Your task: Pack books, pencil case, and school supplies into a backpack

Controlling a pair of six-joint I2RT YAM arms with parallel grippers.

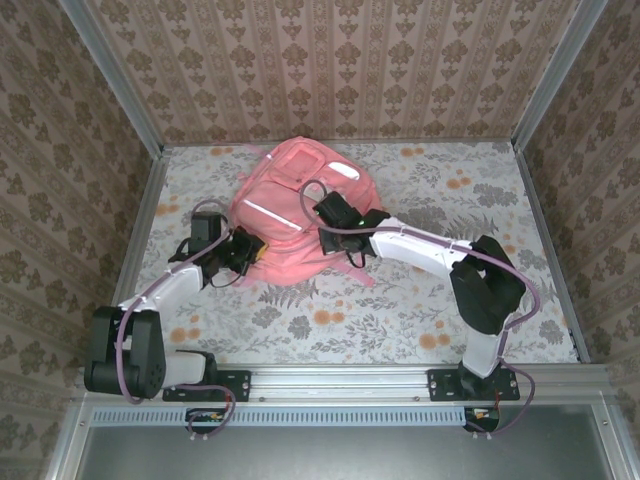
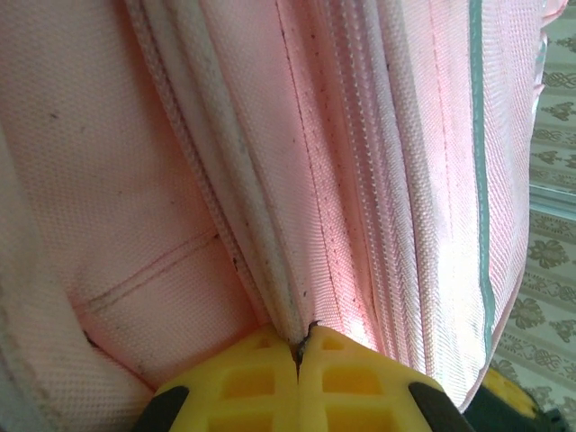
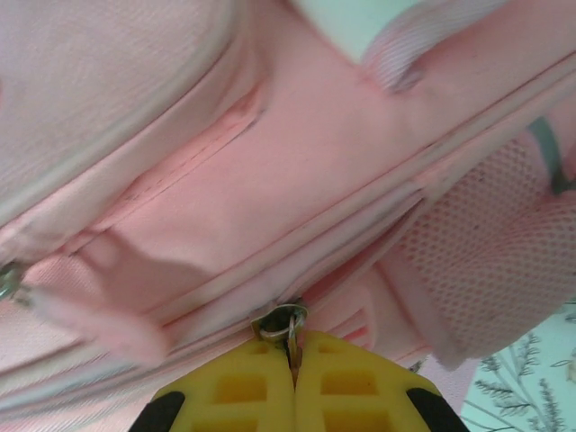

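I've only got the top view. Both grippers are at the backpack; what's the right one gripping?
Observer: The right gripper is shut on a metal zipper pull on the backpack.
Operator: And the left?
Observer: The left gripper is shut, pinching a piped seam in the fabric.
Operator: What's beside the right one?
Observer: A mesh pocket, to the right in its wrist view.
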